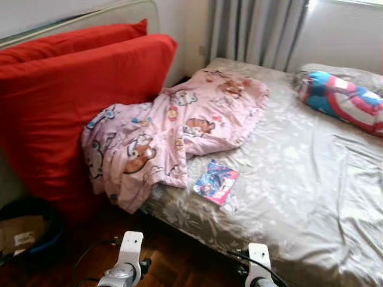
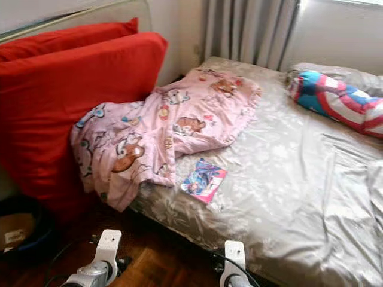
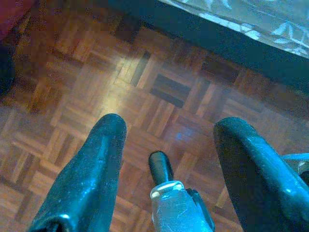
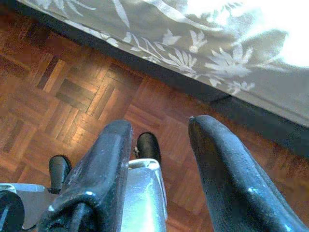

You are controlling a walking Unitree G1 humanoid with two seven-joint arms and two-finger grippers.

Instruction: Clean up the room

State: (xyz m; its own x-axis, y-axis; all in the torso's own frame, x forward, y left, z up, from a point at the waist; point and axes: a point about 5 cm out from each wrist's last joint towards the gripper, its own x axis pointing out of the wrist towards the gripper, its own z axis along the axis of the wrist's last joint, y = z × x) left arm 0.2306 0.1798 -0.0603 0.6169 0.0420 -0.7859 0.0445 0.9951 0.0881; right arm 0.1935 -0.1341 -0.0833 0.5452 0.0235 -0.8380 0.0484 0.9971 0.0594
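Note:
A crumpled pink cartoon-print blanket (image 1: 173, 128) lies across the near left corner of the bed (image 1: 311, 179) and hangs over its edge against the red cushions. A small colourful flat packet (image 1: 216, 181) rests on the grey sheet just right of the blanket. At the bed's far right lies a blue, red and white striped pillow (image 1: 344, 101). Both arms hang low in front of the bed. My left gripper (image 3: 171, 123) is open over the parquet floor (image 3: 96, 87), holding nothing. My right gripper (image 4: 159, 123) is open too, above the floor beside the bed's edge.
Two large red cushions (image 1: 66, 101) lean against the wall at left. A dark bin (image 1: 27, 233) with cardboard inside stands on the floor below them. Grey curtains (image 1: 251, 30) hang behind the bed. Cables run along my arms.

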